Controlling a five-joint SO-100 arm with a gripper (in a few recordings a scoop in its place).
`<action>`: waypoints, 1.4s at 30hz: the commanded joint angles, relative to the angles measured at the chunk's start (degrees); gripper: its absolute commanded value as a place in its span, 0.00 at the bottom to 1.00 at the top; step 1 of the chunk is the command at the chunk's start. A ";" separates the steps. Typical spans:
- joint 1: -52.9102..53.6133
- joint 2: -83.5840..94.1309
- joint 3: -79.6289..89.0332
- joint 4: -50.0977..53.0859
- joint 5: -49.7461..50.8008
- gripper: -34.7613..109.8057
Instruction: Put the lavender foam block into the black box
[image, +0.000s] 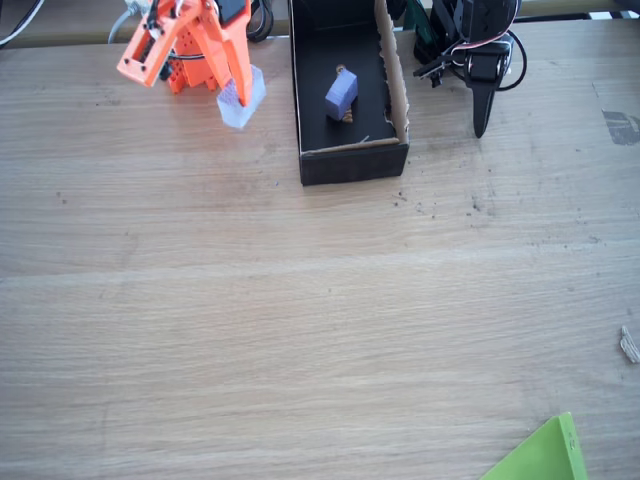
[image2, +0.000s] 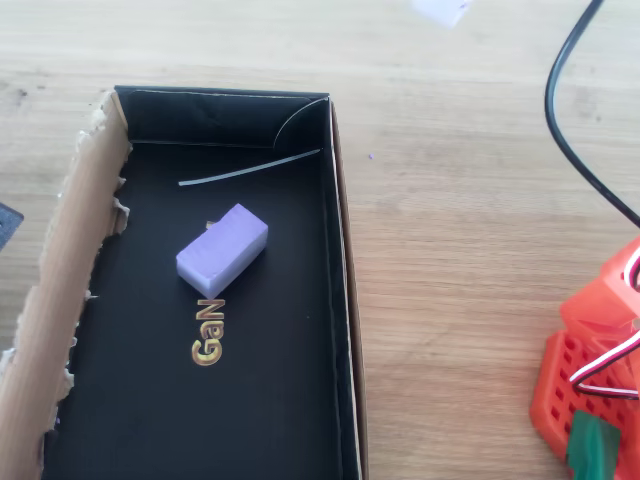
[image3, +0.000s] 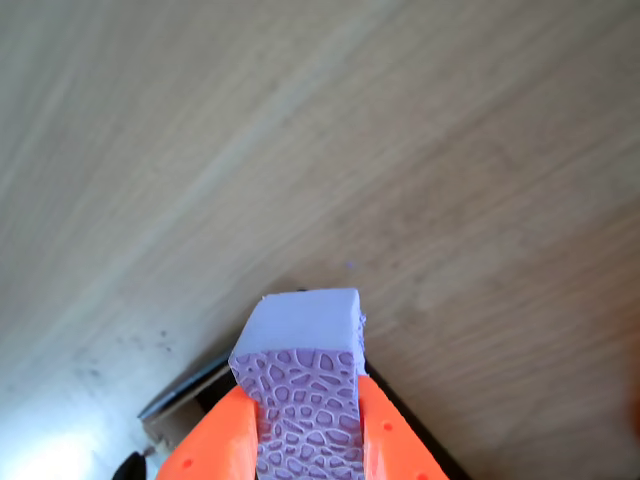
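Note:
My orange gripper (image: 238, 98) hangs left of the black box (image: 352, 165) in the fixed view, shut on the lavender foam block (image: 243, 100). The wrist view has the block (image3: 305, 330) pinched between the two orange fingers (image3: 215, 445), its cell-patterned face toward the camera and wooden table below it. The box (image2: 340, 300) is shallow, with a black floor and one torn brown cardboard wall (image2: 70, 290). Inside it lies another lavender block (image2: 222, 250), beside gold lettering. That block (image: 341, 93) rests near the middle of the box floor.
The arm's orange base (image2: 590, 390) stands left of the box in the overhead view, with a black cable (image2: 565, 120) looping above it. A green sheet corner (image: 540, 455) pokes in at the bottom right of the fixed view. Bare wooden table (image: 300, 330) spreads in front.

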 joint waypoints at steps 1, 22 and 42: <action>0.00 2.02 -1.85 0.09 0.79 0.24; -34.63 -6.68 -4.04 -13.71 1.58 0.24; -36.47 -15.21 -2.81 -18.02 -1.05 0.52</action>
